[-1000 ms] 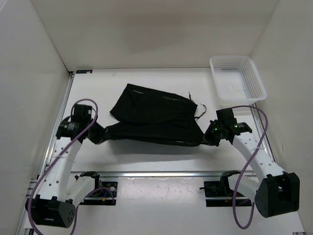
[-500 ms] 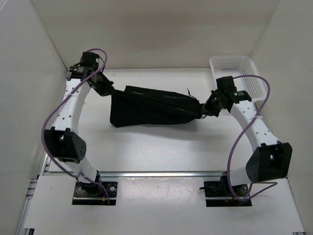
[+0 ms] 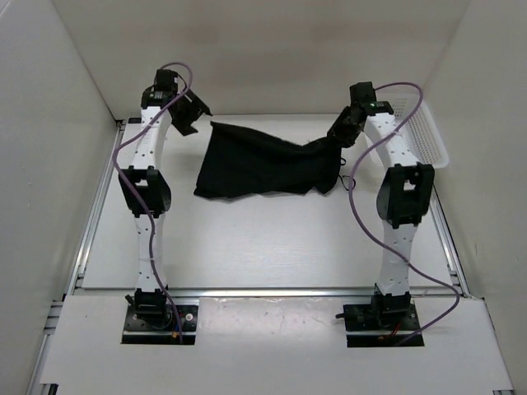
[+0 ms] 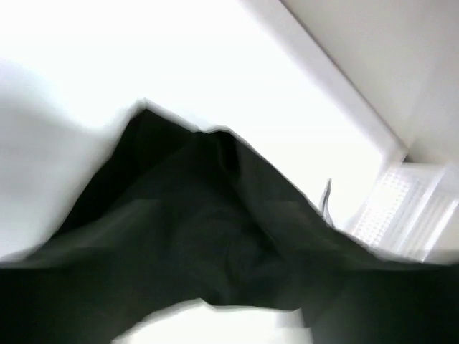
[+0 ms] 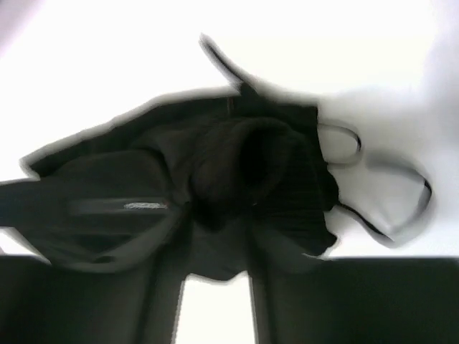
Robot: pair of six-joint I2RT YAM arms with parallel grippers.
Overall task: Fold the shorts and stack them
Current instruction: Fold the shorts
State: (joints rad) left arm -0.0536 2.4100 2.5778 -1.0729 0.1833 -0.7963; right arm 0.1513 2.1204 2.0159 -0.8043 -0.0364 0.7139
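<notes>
The black shorts (image 3: pixel 263 164) lie folded over at the far middle of the table, drawstring (image 3: pixel 342 177) trailing on the right. My left gripper (image 3: pixel 191 118) hangs open just left of the shorts' far left corner, apart from the cloth. My right gripper (image 3: pixel 336 136) is at the far right corner, where the fabric rises towards it. The right wrist view shows its fingers (image 5: pixel 161 308) spread, with bunched shorts (image 5: pixel 237 186) between the tips. The left wrist view is blurred and partly filled by the shorts (image 4: pixel 201 215); its fingers cannot be made out.
A white mesh basket (image 3: pixel 424 132) stands at the far right corner, partly behind the right arm, and shows in the left wrist view as the basket (image 4: pixel 409 208). White walls close in the table on three sides.
Both arms swung from the near side to the far side, carrying the shorts' near edge over onto the far half. Both grippers, shut on the cloth before, have spread their jaws.
</notes>
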